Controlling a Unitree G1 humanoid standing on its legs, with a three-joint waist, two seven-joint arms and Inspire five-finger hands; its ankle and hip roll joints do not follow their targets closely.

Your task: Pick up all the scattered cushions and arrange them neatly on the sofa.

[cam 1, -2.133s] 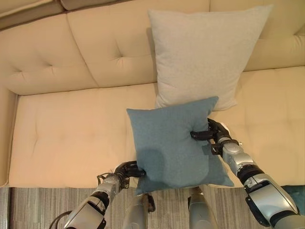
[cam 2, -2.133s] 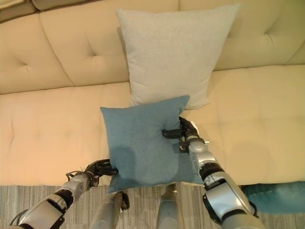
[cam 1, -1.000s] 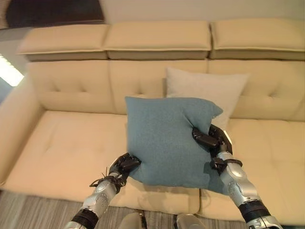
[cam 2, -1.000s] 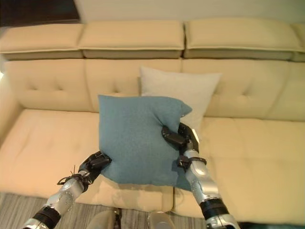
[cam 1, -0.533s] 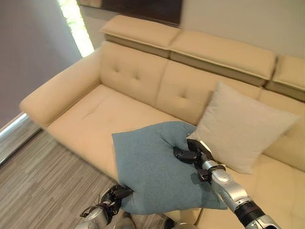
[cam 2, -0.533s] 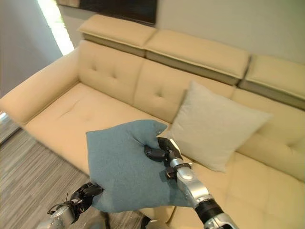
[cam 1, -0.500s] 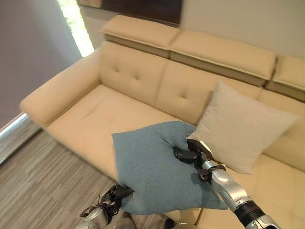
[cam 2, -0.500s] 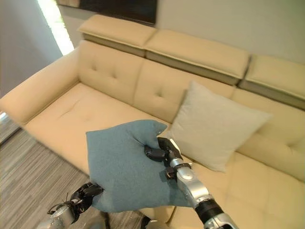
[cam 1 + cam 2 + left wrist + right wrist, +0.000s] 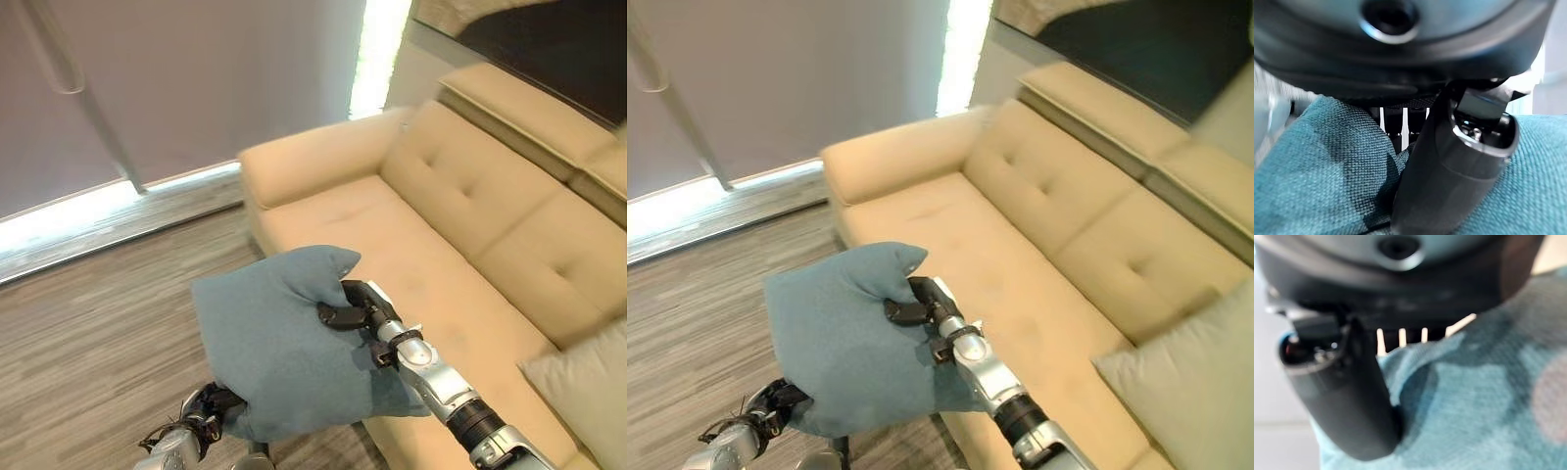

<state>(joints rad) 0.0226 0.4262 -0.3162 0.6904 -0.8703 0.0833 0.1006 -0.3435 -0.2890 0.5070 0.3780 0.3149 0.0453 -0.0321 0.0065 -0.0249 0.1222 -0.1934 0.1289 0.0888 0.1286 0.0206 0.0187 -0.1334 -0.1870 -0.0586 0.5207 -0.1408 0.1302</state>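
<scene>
Left eye view: both hands are holding a blue cushion [image 9: 279, 343] in the air beside the sofa [image 9: 441, 264], over the floor [image 9: 88, 323]. The right hand [image 9: 358, 305] is pinching its upper edge, the left hand [image 9: 211, 403] its lower corner. Left wrist view: the thumb [image 9: 1459, 161] is pressing into the fabric. Right wrist view: the thumb [image 9: 1347, 391] is clamping the cloth.

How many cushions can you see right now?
2: the blue cushion is held up between the left hand and right hand over the sofa's front edge; the beige cushion leans against its backrest. Others may be out of view.
</scene>
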